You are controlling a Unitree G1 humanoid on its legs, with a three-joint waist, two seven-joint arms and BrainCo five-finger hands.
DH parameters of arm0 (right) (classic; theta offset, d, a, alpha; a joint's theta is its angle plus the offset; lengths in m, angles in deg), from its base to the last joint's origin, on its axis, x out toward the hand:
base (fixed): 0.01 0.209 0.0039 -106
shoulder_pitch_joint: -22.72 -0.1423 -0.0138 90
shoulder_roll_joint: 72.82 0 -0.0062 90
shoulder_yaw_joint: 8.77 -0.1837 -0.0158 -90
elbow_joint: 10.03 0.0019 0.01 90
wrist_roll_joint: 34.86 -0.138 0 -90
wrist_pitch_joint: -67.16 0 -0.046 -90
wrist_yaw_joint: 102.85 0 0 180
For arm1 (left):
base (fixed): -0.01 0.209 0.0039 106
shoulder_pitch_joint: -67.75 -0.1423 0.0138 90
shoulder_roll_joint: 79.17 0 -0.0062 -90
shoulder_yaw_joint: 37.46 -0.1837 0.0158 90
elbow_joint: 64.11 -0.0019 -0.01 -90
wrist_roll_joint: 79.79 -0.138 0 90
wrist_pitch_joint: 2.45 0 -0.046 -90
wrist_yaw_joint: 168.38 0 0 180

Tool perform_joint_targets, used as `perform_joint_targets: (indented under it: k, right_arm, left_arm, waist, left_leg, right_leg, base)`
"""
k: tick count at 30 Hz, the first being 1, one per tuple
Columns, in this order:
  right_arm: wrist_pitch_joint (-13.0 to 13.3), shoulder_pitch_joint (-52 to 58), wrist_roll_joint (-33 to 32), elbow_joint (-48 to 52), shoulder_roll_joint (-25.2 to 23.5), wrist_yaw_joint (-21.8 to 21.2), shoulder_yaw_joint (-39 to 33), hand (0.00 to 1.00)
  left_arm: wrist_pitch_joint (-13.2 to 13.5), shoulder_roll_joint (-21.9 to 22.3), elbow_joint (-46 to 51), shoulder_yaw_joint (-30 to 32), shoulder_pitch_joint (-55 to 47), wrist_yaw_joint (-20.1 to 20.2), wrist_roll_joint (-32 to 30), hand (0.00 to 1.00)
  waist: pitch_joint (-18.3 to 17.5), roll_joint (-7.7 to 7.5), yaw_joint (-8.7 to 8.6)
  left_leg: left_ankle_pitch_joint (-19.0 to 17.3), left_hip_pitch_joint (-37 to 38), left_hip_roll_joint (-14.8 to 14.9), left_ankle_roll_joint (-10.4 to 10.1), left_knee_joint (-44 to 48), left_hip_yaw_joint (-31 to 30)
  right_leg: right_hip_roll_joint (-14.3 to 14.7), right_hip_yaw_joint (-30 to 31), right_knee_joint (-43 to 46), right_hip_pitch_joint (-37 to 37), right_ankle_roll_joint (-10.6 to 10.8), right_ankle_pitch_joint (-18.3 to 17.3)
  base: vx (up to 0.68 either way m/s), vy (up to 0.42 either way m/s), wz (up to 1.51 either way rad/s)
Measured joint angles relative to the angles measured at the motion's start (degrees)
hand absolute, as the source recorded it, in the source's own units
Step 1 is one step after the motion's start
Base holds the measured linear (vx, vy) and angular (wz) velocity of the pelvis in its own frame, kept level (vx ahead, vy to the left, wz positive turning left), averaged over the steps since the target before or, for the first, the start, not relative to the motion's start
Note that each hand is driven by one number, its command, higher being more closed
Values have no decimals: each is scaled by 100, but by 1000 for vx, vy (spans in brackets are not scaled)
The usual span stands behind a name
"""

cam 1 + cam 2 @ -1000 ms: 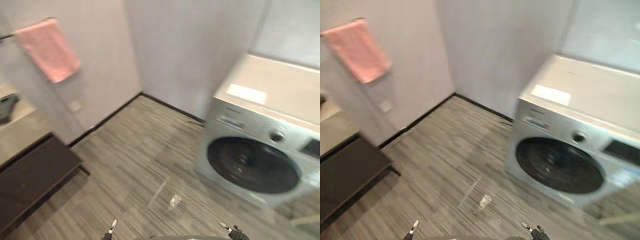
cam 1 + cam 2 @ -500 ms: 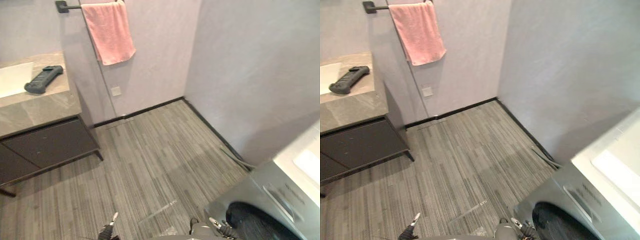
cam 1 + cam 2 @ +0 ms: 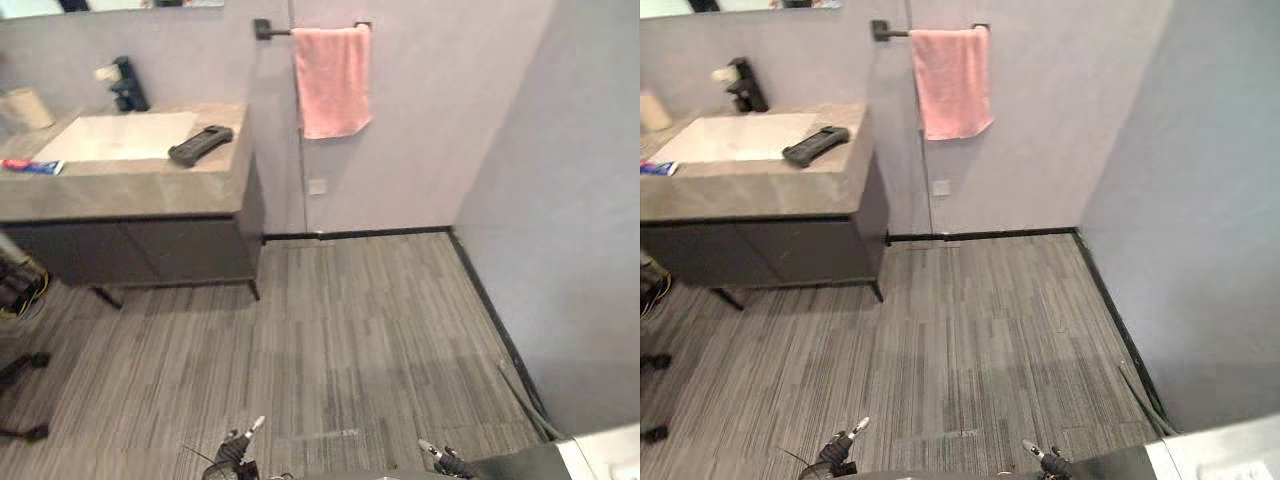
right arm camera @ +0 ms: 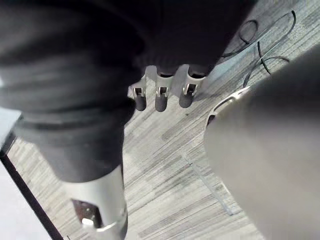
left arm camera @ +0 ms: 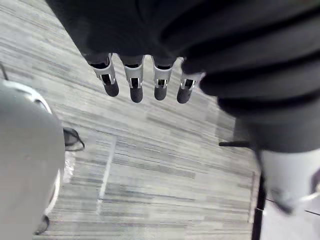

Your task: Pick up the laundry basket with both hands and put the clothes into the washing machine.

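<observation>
A corner of the washing machine with its white top pokes in at the lower right edge of the eye views. My left hand hangs above the grey striped floor, fingers straight and holding nothing. My right hand hangs the same way over the floor, fingers straight and empty.
A dark vanity stands at the left with a white basin, a black tap, a dark handheld device and a tube. A pink towel hangs on a wall bar. A hose runs along the right wall.
The camera has swung left: the washing machine has slid out to the lower right edge, and the vanity and towel now sit at the top. Both hands still hang empty.
</observation>
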Motion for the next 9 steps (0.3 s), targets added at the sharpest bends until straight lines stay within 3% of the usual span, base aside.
perform_joint_targets:
  k: [3, 9]
  right_arm:
    - [2, 19, -3, -3, -21, -2, 70, 0]
    - [9, 22, 44, -4, -14, -5, 210, 0]
  left_arm:
    - [-33, -21, -56, 6, -12, -10, -34, 0]
    - [-13, -96, -194, -195, 4, 14, -66, 0]
  waist:
    - [-2, 0, 2]
    - [18, 15, -15]
  left_leg:
    - [411, 194, -154, 52, -710, -272]
    - [472, 345, -238, 97, -761, -522]
  right_leg:
    - [-13, -42, -102, -8, 47, 78]
    - [6, -3, -217, 200, 93, 196]
  base:
    - [-54, 13, 38]
    - [-78, 7, 3]
